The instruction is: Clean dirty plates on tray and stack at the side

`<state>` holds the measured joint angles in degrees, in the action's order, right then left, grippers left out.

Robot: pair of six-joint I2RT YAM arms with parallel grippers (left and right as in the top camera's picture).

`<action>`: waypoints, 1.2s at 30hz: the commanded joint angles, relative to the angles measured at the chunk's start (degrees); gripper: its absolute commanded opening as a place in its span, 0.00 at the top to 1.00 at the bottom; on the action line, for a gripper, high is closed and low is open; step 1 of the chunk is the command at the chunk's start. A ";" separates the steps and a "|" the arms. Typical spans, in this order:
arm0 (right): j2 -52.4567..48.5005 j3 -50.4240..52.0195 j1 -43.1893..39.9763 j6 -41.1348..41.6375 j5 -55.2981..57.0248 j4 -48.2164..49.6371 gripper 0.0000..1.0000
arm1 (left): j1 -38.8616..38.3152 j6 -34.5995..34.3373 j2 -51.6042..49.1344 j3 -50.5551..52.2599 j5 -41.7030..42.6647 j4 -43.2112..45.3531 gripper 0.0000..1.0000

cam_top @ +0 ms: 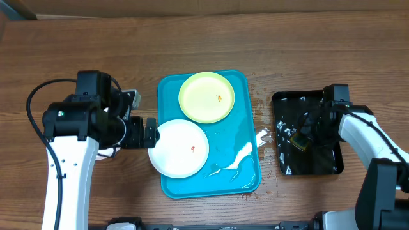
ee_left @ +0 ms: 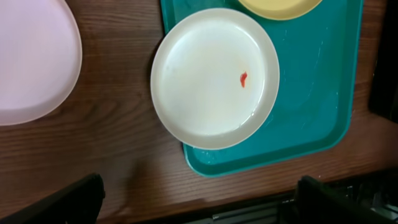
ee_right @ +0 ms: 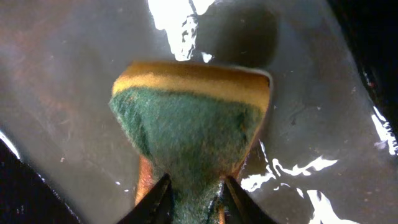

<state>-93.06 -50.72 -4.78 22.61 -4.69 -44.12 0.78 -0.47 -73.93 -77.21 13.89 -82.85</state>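
The turquoise tray lies mid-table. On it a yellow-green plate with an orange speck sits at the far end. A white plate with a red speck overhangs the tray's left rim. In the left wrist view the white plate sits on the tray, the yellow-green plate shows at the top, and another pale plate lies on the table to the left. My left gripper is open and empty beside the white plate; it also shows in the left wrist view. My right gripper is shut on a green-and-yellow sponge.
A black tray, wet and shiny, stands at the right; my right gripper holds the sponge over it. White streaks of reflected light lie on the turquoise tray's near right part. Water drops wet the wood between the trays.
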 commanded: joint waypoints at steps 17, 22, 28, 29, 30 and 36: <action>-1.53 0.26 0.33 0.15 -0.85 -0.28 0.96 | -0.07 -12.90 8.26 14.69 -14.34 9.51 0.06; -1.53 0.26 0.33 0.15 -1.40 -0.57 0.96 | -0.04 -12.90 0.70 19.52 -14.23 14.75 0.16; -1.53 0.26 0.33 0.15 -1.40 -0.07 0.96 | -0.07 -8.98 -10.49 20.20 -9.09 24.74 0.42; -1.53 0.26 0.33 0.15 -1.40 -0.07 0.96 | -0.07 -8.37 -11.76 20.20 -8.46 25.46 0.45; -1.53 0.26 0.33 0.17 -1.40 -0.07 0.96 | -0.07 -7.87 -13.60 20.20 -8.02 26.36 0.50; -1.53 0.26 0.33 0.15 -1.40 -0.11 0.96 | -0.07 -3.93 -23.06 20.20 -5.68 27.19 0.65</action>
<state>-93.82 -50.72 -4.78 22.68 -5.72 -44.12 0.78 -8.34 -93.43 -57.45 4.91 -55.68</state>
